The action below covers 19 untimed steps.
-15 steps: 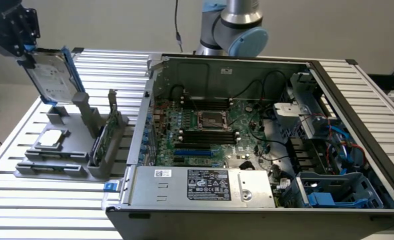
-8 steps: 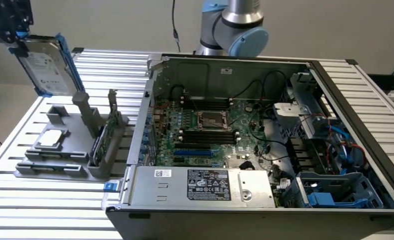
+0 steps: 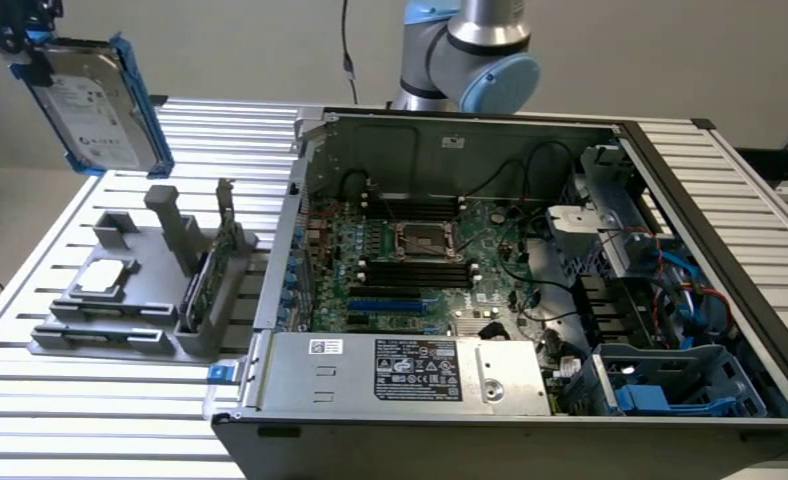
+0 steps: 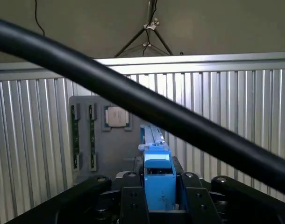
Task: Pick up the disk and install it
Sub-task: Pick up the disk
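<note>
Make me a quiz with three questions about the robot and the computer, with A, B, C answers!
1. Where is the disk?
A. Up in the air, in the claw
B. Flat on the floor
C. Under a blanket

2. What colour are its rails?
A. Red
B. Blue
C. Yellow

3. How is the computer case?
A. Wrapped up
B. Shut with its lid on
C. Open

Answers: 1 A, the claw grips it up high. 2 B, blue strips frame the silver metal. 3 C, you can look right into its insides.
</note>
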Each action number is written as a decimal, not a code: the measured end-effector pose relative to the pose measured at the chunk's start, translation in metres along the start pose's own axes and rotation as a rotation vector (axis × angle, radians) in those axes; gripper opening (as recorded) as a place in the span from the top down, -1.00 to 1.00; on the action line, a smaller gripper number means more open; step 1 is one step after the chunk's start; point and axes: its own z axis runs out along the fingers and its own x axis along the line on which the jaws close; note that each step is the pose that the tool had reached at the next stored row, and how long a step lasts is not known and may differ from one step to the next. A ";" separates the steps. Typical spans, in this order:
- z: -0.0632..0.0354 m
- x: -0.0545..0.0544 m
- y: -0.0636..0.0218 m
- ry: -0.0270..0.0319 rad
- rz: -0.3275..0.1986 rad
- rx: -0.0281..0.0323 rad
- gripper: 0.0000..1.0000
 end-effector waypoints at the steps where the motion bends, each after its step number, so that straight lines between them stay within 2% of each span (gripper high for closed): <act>1: -0.0041 0.001 -0.0031 -0.0015 0.000 -0.0001 0.35; 6: -0.0222 0.004 -0.0192 -0.0101 0.000 -0.0005 0.35; 11: -0.0363 0.008 -0.0363 -0.0218 0.000 -0.0012 0.35; 19: -0.0510 0.014 -0.0637 -0.0489 -0.001 -0.0028 0.35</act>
